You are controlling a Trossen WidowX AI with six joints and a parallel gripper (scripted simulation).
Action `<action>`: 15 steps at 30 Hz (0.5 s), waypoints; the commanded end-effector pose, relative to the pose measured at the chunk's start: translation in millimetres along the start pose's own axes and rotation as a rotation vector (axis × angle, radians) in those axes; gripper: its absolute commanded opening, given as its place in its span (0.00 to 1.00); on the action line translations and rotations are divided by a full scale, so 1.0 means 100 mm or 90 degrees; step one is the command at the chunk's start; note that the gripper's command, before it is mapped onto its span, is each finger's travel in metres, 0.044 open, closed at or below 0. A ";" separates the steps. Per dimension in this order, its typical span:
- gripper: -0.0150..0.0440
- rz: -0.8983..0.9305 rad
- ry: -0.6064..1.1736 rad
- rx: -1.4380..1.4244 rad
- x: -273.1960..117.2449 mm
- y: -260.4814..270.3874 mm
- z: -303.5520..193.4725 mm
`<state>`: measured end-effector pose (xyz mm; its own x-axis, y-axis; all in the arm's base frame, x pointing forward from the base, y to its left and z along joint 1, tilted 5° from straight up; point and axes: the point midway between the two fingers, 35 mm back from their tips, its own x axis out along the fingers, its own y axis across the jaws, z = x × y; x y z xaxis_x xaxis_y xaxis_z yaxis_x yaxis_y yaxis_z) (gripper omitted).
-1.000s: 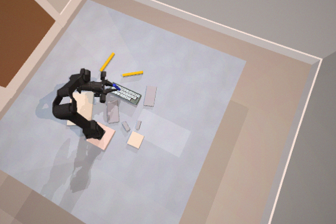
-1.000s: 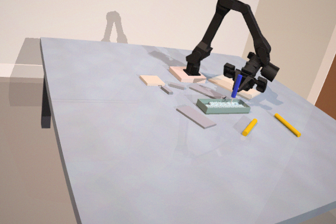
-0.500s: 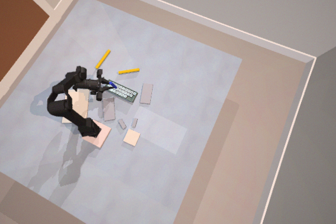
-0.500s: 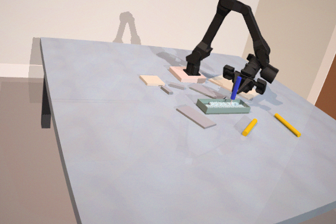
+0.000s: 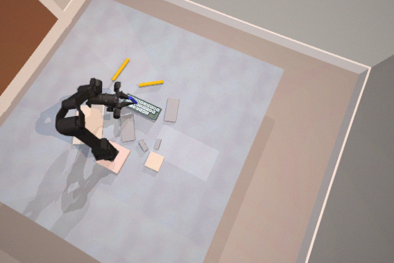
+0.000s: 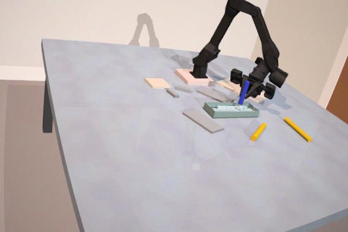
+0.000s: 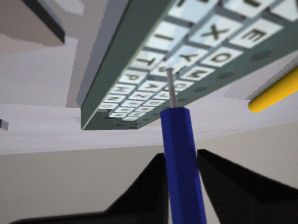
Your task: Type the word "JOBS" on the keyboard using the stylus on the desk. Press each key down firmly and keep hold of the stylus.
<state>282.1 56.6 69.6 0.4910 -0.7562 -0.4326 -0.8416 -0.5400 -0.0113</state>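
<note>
My gripper [image 5: 132, 101] [image 6: 245, 90] [image 7: 180, 158] is shut on the blue stylus [image 5: 132, 99] [image 6: 243, 95] [image 7: 179, 132], which is held steeply, tip down, over the keyboard [image 5: 155, 116] [image 6: 236, 114] [image 7: 131, 42]. The keyboard is a dark green tray with rows of white lettered keys. In the wrist view the stylus's thin grey tip [image 7: 171, 85] is at the S key, between the Y and A keys, and partly covers its letter. The tip seems to touch the key; how far the key is down cannot be told.
Two yellow bars [image 5: 121, 69] [image 5: 151, 83] [image 6: 297, 129] [image 6: 258, 131] lie beyond the keyboard; one also shows in the wrist view [image 7: 275, 92]. A grey slab [image 5: 171, 109] [image 6: 203, 121] lies off one end. Another grey slab [image 5: 127, 134], two small grey blocks and a beige square [image 5: 155, 161] [image 6: 157, 83] lie nearer the arm's base.
</note>
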 end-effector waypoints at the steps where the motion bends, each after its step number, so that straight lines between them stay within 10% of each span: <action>1: 0.39 0.000 0.003 -0.004 0.01 0.01 0.00; 15: 0.39 0.000 0.003 -0.004 -0.17 0.00 -0.31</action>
<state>279.1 55.9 89.2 0.4855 -0.7618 -0.4288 -0.8399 -0.5425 0.0129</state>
